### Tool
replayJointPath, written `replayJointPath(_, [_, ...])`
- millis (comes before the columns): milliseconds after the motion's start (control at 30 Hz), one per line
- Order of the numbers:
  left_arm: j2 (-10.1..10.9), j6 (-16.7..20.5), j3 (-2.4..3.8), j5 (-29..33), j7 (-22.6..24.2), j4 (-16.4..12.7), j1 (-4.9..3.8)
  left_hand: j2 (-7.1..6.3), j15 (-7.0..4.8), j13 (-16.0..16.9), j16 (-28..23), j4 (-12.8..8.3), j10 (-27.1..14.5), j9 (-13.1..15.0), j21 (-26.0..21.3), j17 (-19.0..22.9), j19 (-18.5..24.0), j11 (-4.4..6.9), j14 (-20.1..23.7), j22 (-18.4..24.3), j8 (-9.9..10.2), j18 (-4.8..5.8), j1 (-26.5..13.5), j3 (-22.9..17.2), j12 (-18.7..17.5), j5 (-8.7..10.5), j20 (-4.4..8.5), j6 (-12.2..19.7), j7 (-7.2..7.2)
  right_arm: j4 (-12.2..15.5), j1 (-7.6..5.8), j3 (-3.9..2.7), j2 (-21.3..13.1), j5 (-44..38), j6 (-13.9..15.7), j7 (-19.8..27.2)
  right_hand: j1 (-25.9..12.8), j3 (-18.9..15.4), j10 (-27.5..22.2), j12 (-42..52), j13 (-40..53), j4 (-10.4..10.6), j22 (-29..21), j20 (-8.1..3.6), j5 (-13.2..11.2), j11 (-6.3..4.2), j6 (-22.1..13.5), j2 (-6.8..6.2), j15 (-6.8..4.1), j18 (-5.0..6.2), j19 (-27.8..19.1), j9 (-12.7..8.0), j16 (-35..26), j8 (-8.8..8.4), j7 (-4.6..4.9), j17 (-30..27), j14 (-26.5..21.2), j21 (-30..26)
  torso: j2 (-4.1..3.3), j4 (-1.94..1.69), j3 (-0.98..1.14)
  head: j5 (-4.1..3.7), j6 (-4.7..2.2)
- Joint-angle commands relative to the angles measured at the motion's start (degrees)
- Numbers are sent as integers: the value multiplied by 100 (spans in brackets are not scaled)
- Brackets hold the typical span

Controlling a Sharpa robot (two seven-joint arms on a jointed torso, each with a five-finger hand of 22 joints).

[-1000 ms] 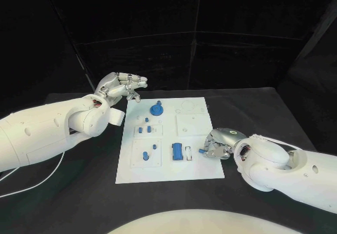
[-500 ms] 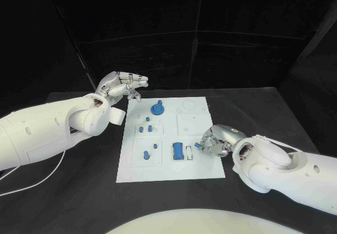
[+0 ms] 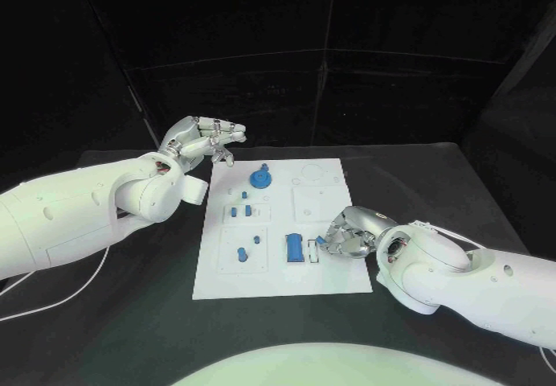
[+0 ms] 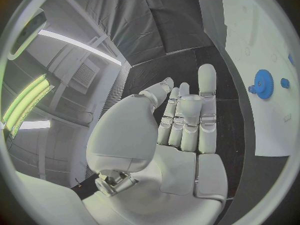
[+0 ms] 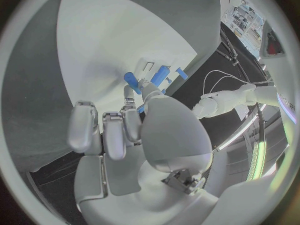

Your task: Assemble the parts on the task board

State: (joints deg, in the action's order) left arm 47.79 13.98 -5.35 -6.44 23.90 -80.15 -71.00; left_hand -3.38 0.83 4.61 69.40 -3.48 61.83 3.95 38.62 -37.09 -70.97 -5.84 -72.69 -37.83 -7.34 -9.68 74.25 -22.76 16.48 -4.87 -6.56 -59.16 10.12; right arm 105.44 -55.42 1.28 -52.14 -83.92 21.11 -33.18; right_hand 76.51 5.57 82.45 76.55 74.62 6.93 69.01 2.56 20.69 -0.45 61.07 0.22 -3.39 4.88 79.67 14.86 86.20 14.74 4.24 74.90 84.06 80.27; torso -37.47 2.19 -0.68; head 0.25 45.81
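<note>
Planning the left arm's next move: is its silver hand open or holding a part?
Open. The silver left hand shows a bare palm with fingers extended, raised beside the white task board.

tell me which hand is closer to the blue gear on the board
Left. The left hand hovers just beyond the task board's far left corner, close to the blue gear. The right hand is over the board's near right part, farther away.

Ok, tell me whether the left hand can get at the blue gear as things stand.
Probably yes. The left hand hovers open past the board's far left corner, and the gear stands close by with nothing between them. The right hand is busy at the board's near right side.
</note>
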Motion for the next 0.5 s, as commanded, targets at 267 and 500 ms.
replayJointPath(267, [-11, -24, 4, 19, 17, -10, -11, 21, 12, 9, -1, -4, -45, 0, -30, 1, -44, -1, -11, 6, -29, -80, 16, 25, 32, -11, -5, 52, -1, -95, -7, -1, 147, 204, -266, -51, -227, 54, 72, 49, 248, 113, 48, -33, 120, -33, 205, -99, -92, -81, 76, 55, 55, 59, -68, 812, 458, 57, 2, 3, 2, 21, 21])
replayJointPath(500, [-21, -83, 4, 19, -2, -5, -11, 28, 12, 9, -6, -10, -53, 0, -32, 15, -45, 0, -6, 7, -33, -80, 32, 17, 38, -13, -4, 57, -1, -122, -7, -1, 217, 305, -223, -59, -359, 47, 82, 41, 247, 203, 46, -54, 115, -51, 257, -141, -111, -81, 76, 79, 43, 76, -88, 789, 453, 55, 2, 7, 6, 33, 35])
